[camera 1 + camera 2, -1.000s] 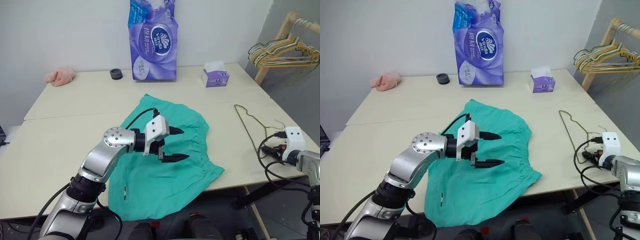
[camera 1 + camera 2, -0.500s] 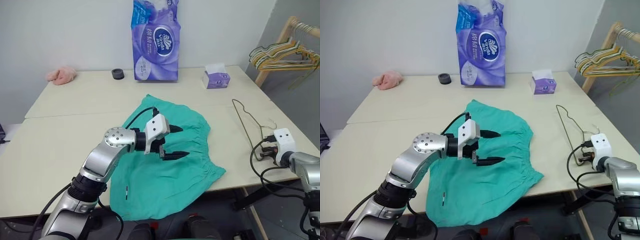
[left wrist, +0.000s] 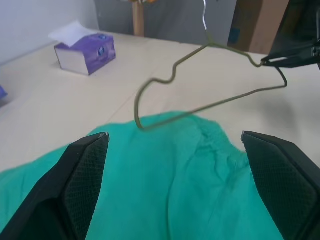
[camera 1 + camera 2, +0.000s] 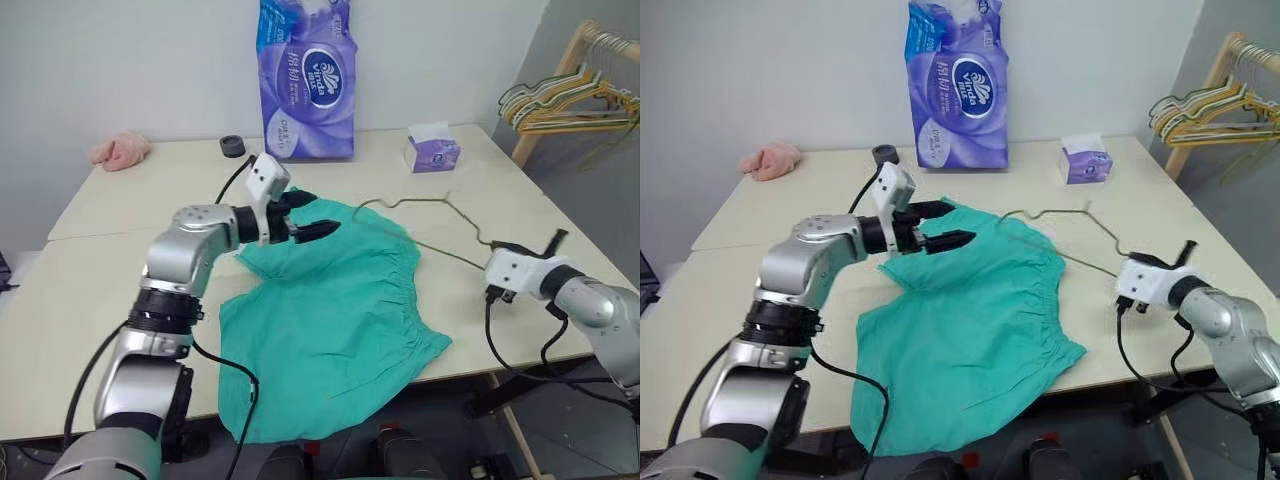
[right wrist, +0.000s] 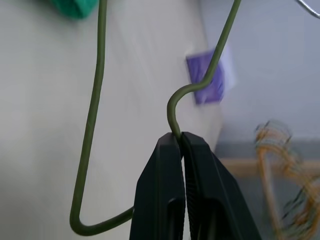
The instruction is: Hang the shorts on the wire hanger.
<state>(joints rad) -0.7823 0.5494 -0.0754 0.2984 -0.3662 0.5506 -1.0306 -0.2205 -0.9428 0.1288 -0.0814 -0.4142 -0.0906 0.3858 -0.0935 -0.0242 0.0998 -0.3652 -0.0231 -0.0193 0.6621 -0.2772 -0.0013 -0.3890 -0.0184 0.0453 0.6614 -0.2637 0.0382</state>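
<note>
Shorts (image 4: 330,320) lay flat across the table's (image 4: 90,300) near edge, right gripper (image 4: 1185,250) pinched shut on the wire hanger (image 4: 1060,215), holding it raised over their far hem, left gripper (image 4: 945,225) spread wide beside it, likely to receive it.

The left arm (image 4: 175,290) was built of rounded silver-grey shells joined by black ribbed rings, with a disc-shaped cap ringed by small screws at one joint. A black cable looped along it and hung loose below. A white block sat at its wrist, ahead of the left gripper (image 4: 308,214), whose two black pointed fingers (image 3: 82,170) had a fine mesh texture. The right arm (image 4: 600,310) matched: silver-grey shell, white wrist block, black cables, and the right gripper (image 5: 181,139) with smooth black fingers.
</note>
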